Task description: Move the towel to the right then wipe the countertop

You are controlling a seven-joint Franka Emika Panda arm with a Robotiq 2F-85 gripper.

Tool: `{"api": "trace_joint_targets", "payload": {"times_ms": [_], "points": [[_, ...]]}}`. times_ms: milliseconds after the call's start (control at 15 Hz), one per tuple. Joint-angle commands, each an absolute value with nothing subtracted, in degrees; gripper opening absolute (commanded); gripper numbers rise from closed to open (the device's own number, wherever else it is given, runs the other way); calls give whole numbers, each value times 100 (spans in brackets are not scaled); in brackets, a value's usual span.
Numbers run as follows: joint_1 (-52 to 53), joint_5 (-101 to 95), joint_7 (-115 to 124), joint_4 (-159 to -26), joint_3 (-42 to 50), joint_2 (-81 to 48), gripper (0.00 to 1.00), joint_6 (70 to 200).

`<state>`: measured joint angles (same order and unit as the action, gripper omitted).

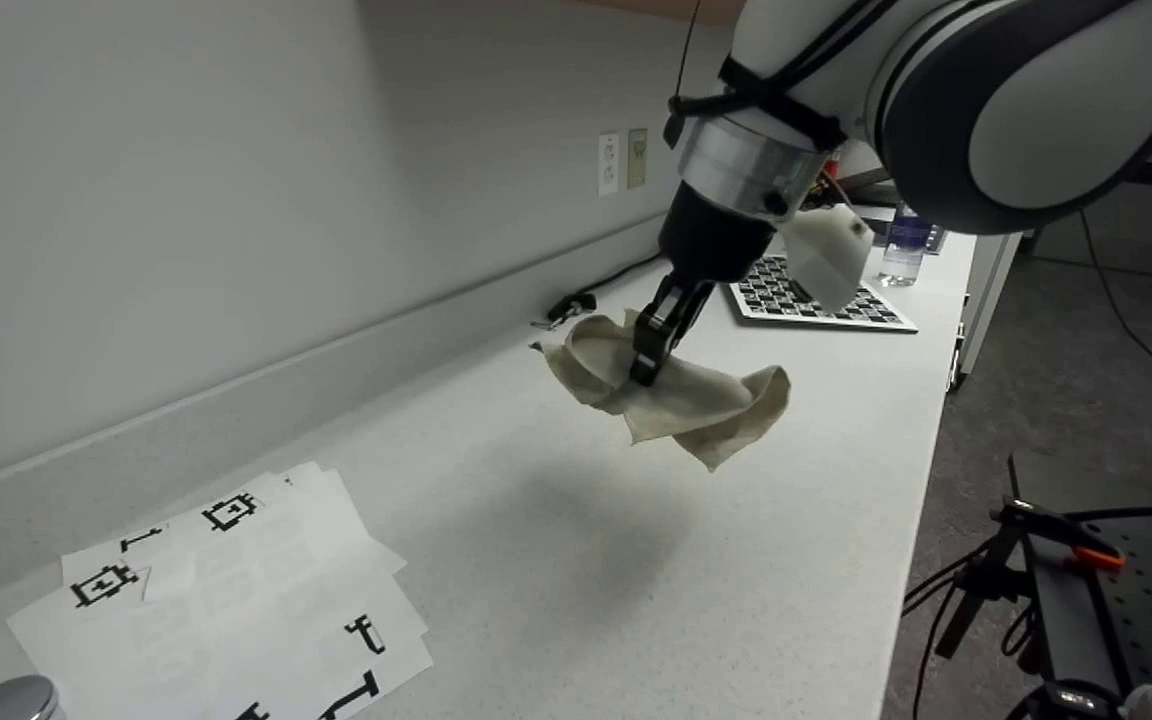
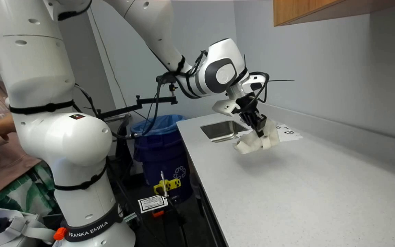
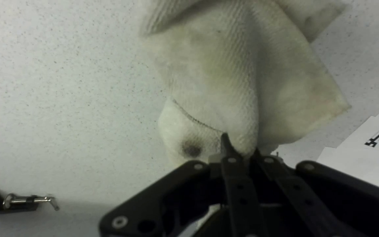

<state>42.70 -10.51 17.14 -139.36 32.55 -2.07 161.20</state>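
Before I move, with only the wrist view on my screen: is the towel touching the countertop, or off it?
Observer: Off it. In both exterior views the towel hangs from the pincer in the air above the countertop.
Operator: Good. I see paper sheets; what lies on the side of the towel away from them?
Observer: In an exterior view, a checkered board lies flat on the countertop there.
Operator: And what is near the sheets, out of my picture?
Observer: In an exterior view, a metal sink is set into the countertop near them.
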Motion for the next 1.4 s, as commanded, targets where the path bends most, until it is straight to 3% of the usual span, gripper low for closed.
{"api": "trace_joint_targets", "payload": {"times_ms": [0,333,400,533,1000,1067,1333], "points": [[2980,-917,1527,-14054,1896,367,2,15588],[1710,-54,956,-13981,460,510,2,15062],[1572,24,882,-13963,306,518,32,14968],[1351,135,787,-13946,89,527,40,14855],[941,153,689,-13998,-214,611,93,14763],[910,137,703,-14015,-231,630,99,14776],[833,98,751,-14107,-271,753,100,14846]]}}
